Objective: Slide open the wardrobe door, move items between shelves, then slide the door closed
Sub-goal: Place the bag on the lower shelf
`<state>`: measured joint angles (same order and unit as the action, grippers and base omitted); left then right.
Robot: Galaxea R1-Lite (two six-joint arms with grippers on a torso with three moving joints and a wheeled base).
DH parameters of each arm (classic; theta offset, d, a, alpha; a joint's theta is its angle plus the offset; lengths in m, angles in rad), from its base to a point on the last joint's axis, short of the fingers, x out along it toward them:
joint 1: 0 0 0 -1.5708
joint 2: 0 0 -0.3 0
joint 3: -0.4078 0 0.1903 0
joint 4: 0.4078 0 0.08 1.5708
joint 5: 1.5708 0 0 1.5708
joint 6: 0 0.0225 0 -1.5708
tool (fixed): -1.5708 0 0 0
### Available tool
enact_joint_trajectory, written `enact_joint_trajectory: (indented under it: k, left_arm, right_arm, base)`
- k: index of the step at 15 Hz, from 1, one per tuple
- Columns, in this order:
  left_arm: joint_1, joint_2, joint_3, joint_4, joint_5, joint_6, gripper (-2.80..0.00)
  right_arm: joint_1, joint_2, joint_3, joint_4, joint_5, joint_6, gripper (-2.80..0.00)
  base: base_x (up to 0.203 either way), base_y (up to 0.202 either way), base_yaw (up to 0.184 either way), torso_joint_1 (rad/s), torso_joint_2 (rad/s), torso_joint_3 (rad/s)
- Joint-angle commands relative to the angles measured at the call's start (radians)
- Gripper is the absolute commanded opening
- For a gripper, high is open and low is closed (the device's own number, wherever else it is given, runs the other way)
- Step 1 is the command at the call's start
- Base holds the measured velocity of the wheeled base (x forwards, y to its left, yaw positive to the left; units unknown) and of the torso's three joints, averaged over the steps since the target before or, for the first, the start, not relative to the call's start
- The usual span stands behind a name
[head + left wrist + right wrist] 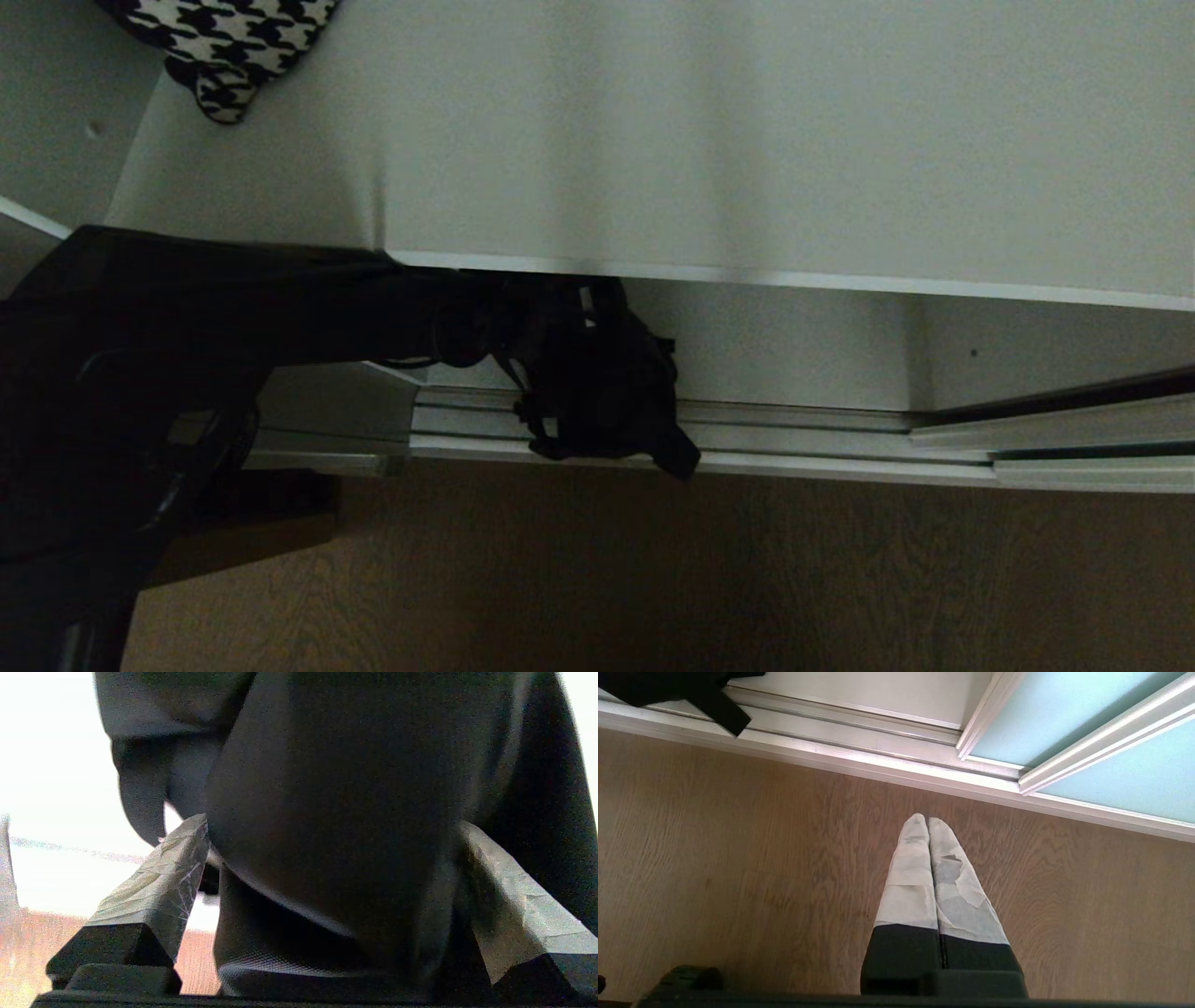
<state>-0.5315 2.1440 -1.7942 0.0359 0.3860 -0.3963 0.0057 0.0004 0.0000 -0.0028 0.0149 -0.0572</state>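
The houndstooth bag (224, 47) lies on the white shelf (747, 140) at its far left corner, only its lower part in sight, well back from the pale front edge. Below that shelf's front edge the left arm (233, 308) reaches in from the left, and the left pincer (597, 373) sits just under the board, over the ribbed silver floor track (794, 439). In the left wrist view its taped fingers (159, 882) stand spread wide on either side of the black pouch bag (336, 826); the soft black fabric fills the gap and bulges between them, touching the inner faces of both, so I cannot tell whether they are bearing its weight or only flanking it. In the head view the bag shows as a dark mass around the pincer, with a black flap hanging down across the track toward the wooden floor (653, 579).

Further right, the right pincer (928, 821) hangs over the floor, its two taped fingers (910, 877) pressed together with nothing between them, pointing toward the track. Beyond it, at the right end of the track, stands the sliding wardrobe door (1064, 714), pale blue-green frosted glass in a silver-white frame, pushed aside so the shelf space to its left is uncovered.
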Motion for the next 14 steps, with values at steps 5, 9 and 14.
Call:
enact_joint_trajectory:
  k: [5, 9, 14]
  left_arm:
    - [-0.008, -0.06, 0.006, 0.064, 0.003, -0.035, 0.0]
    - [-0.014, -0.1, 0.009, 0.066, 0.067, -0.041, 0.0]
    - [-0.05, -0.127, 0.046, 0.187, 0.067, -0.055, 0.0]
  right_arm:
    - [0.0, -0.003, 0.0, 0.0, 0.0, -0.001, -2.8]
    - [0.0, -0.003, 0.0, 0.0, 0.0, -0.001, -2.8]
    - [0.0, -0.003, 0.0, 0.0, 0.0, -0.001, -2.8]
  base:
    - [0.0, 0.0, 0.0, 0.0, 0.0, 0.0]
    - [0.0, 0.0, 0.0, 0.0, 0.0, 0.0]
    - [0.0, 0.0, 0.0, 0.0, 0.0, 0.0]
